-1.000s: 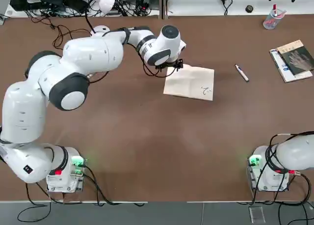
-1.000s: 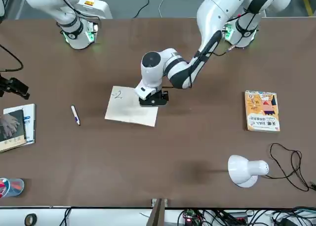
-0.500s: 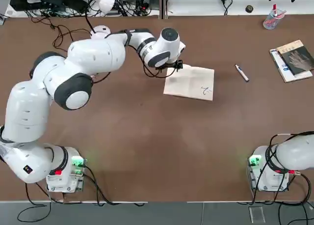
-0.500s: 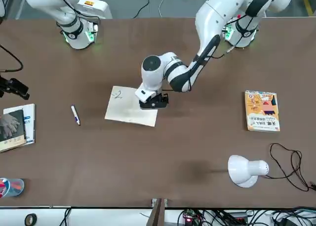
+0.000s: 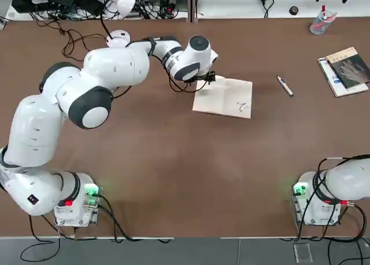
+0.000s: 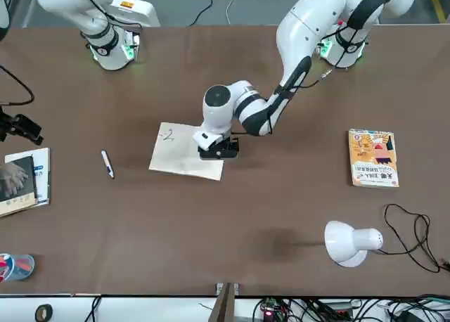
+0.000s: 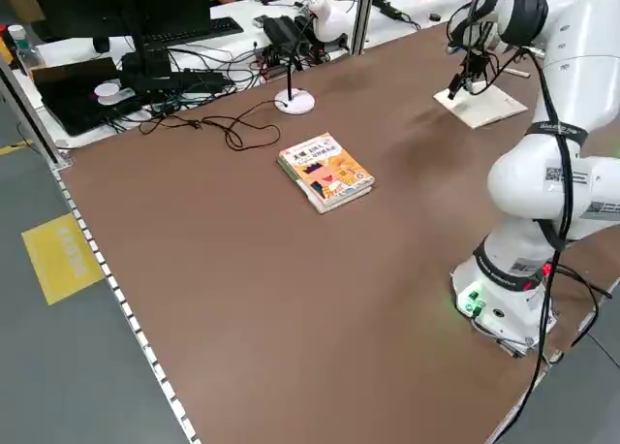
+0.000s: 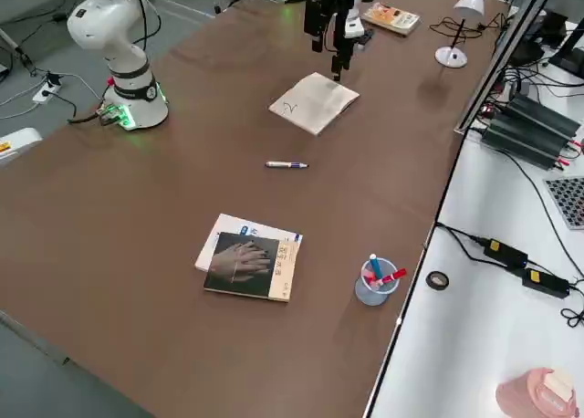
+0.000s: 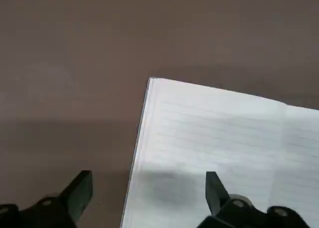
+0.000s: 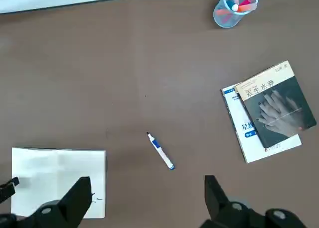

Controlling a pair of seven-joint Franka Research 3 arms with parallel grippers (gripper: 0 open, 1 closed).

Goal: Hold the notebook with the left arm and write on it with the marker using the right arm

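The cream-white notebook (image 5: 224,97) lies open and flat at mid-table, with small scribbles on its right part. My left gripper (image 5: 207,78) stands over the notebook's left edge, fingers pointing down. The left wrist view shows this gripper (image 9: 149,180) open. One finger (image 9: 213,184) is over the page (image 9: 219,138) and the other is over bare table. I cannot tell whether it touches the paper. The marker (image 5: 284,85) lies alone on the table to the right of the notebook. My right gripper (image 10: 145,188) is open and empty, high above the marker (image 10: 160,151), and its arm (image 5: 341,184) stays near its base.
A dark-covered book on white papers (image 5: 347,70) lies at the far right, with a cup of pens (image 5: 321,22) behind it. An orange-yellow book (image 6: 373,158), a white desk lamp (image 6: 348,241) and its cable (image 6: 411,234) sit on my left side.
The left arm's elbow has swung to the right and its gripper has shifted slightly at the notebook's left edge. The notebook, the marker and the right arm have not moved.
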